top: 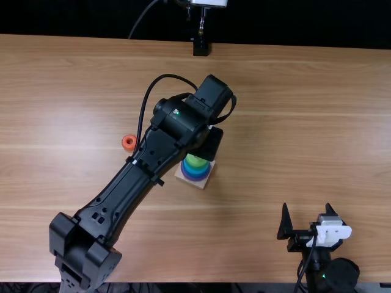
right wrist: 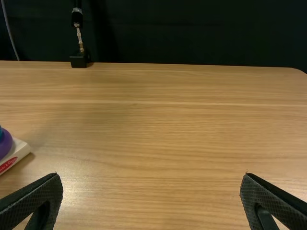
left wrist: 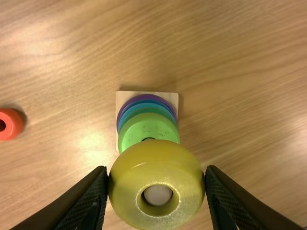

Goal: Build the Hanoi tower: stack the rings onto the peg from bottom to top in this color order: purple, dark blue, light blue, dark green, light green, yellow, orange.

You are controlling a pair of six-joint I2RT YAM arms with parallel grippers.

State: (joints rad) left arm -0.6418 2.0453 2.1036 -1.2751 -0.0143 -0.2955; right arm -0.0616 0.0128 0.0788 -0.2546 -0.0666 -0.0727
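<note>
An orange ring point(top: 129, 142) lies left of the peg point(left wrist: 158, 195), above whose light green ring point(left wrist: 146, 127) the left gripper point(left wrist: 157, 172) pinches the yellow ring point(left wrist: 158, 158), hole apparently aligned for lowering; farther right, the right gripper point(top: 306, 206) stands empty, fingers spread wide.

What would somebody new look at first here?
Probably the big black left arm, stretching across the table. Next, the shiny yellow ring pinched in the left gripper, close to the colorful ring stack. Then the little orange ring, lying left of the stack.
</note>
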